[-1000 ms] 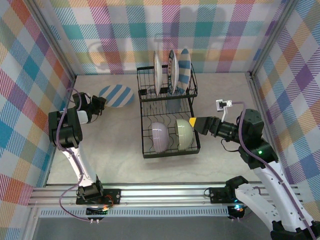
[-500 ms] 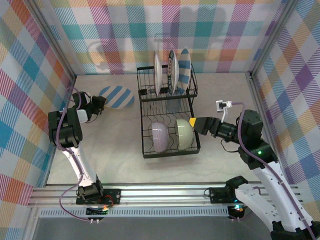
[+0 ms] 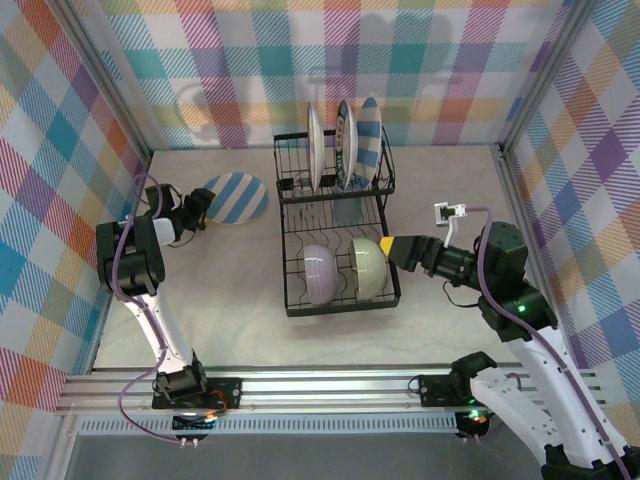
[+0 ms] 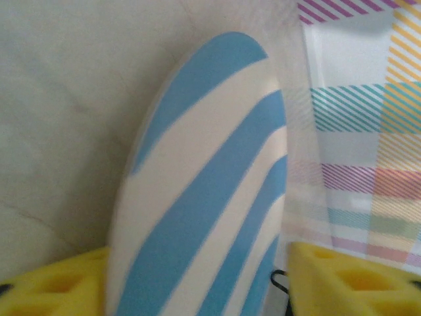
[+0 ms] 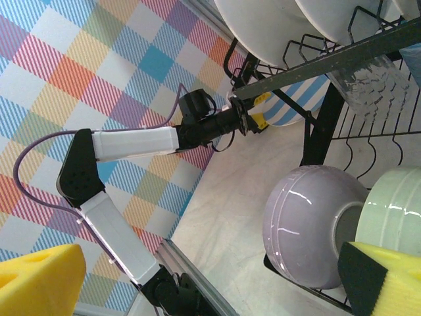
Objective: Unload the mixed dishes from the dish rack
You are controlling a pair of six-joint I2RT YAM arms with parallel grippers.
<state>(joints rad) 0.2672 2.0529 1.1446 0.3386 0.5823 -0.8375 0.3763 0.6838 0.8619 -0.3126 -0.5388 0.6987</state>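
Note:
A blue-and-white striped plate (image 3: 236, 196) lies on the table left of the black wire dish rack (image 3: 290, 300). My left gripper (image 3: 198, 209) stands open around its near rim; in the left wrist view the plate (image 4: 204, 184) sits between the yellow pads (image 4: 342, 280), with a gap on the right. The rack's upper level holds three upright plates (image 3: 345, 140). Its lower level holds a lavender bowl (image 3: 320, 273) and a pale green bowl (image 3: 367, 268). My right gripper (image 3: 385, 245) is open at the green bowl's right rim (image 5: 388, 210), holding nothing.
A clear glass tumbler (image 5: 368, 82) hangs in the rack behind the bowls. Plaid walls close in the table on three sides. The aluminium rail (image 3: 320, 385) runs along the near edge. Bare tabletop (image 3: 230, 290) lies left of the rack.
My left gripper's jaws have opened off the striped plate, which now rests on the table. The right gripper has edged slightly right and stays open.

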